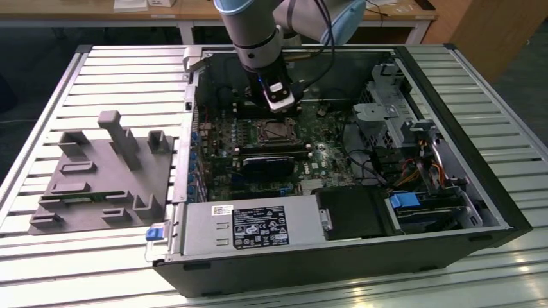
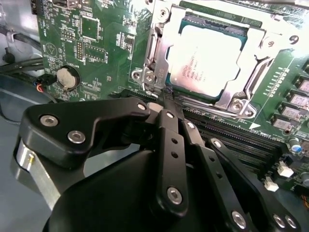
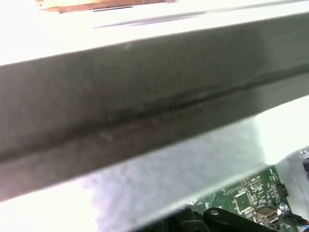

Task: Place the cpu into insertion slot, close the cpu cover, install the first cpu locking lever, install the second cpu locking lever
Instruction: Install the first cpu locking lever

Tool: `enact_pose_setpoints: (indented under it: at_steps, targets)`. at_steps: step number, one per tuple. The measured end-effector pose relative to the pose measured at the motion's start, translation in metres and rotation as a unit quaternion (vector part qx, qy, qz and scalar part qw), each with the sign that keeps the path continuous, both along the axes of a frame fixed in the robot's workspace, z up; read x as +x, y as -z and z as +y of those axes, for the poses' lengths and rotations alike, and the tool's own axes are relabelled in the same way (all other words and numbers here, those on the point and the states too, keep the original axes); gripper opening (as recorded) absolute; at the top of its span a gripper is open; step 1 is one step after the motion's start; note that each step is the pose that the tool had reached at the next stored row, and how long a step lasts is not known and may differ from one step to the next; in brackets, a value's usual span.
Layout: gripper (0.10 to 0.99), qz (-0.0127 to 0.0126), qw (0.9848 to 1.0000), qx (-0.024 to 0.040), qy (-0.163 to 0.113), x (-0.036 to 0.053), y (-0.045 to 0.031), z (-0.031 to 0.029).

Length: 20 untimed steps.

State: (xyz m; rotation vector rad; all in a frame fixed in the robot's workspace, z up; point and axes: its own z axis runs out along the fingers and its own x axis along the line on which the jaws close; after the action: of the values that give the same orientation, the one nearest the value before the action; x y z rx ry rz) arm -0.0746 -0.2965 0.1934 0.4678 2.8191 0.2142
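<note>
The cpu (image 2: 207,60), with its dull silver top, lies in the insertion slot (image 1: 276,131) on the green board. The cpu cover (image 2: 253,53), a silvery frame, lies flat around it, and the chip shows through its window. My gripper (image 2: 166,102) is at the socket's near corner, its black fingers (image 2: 169,140) drawn together and shut, with the tips touching or almost touching the socket's metal edge. No thin lever is pinched there. In the exterior view the gripper (image 1: 278,106) hangs just behind the socket, inside the open computer case.
Long black slots (image 2: 241,140) run beside the socket, and a coin battery (image 2: 66,77) sits on the board. In the case are a power supply (image 1: 248,228), a black block (image 1: 265,168) and a drive cage (image 1: 411,128). A grey fixture (image 1: 102,173) lies on the exterior view's left.
</note>
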Motion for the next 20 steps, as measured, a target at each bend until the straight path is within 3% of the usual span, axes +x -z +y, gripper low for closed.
enact_pose_setpoints:
  at_steps: [10,16,17,18,20]
  targets:
    - [0.102,0.0,1.0,0.0,0.0,0.0,-0.0149,0.0]
    - [0.102,0.0004,1.0,-0.0001,0.0,0.0,-0.0152,-0.0001]
    - [0.102,0.0025,1.0,0.0,0.0,0.0002,-0.0151,-0.0001]
    - [0.102,0.0065,1.0,-0.0001,0.0,0.0003,-0.015,-0.0001]
    - [0.102,0.0182,0.9998,-0.0005,0.0,0.001,-0.0147,-0.0001]
